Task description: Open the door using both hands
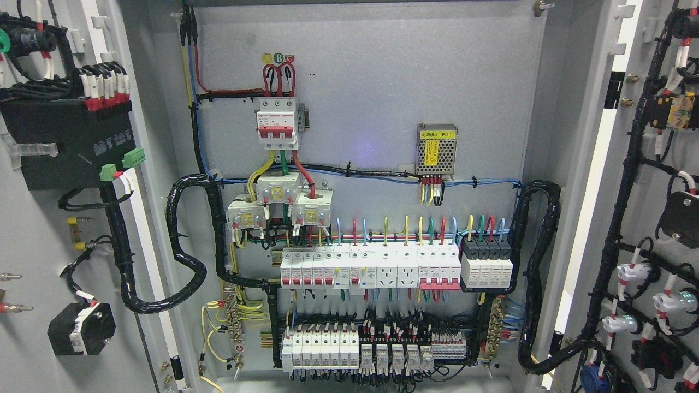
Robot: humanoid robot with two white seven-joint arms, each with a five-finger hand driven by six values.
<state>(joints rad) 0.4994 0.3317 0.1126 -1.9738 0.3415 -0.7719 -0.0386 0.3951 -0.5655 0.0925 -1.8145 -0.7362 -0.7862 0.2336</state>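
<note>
A grey electrical cabinet fills the head view with both doors swung wide open. The left door (33,229) shows its inner face at the picture's left, with a black module and wiring on it. The right door (650,218) shows its inner face at the right, with black cable looms and white lamp sockets. Between them the grey back panel (371,109) carries a red-and-white main breaker (278,123), rows of white breakers (371,267) and terminal blocks (377,349). Neither of my hands nor arms shows in the picture.
A thick black cable loom (183,256) loops from the left door into the cabinet. Another black loom (538,273) runs down the cabinet's right side. A small mesh-covered power supply (436,149) sits at the panel's upper right.
</note>
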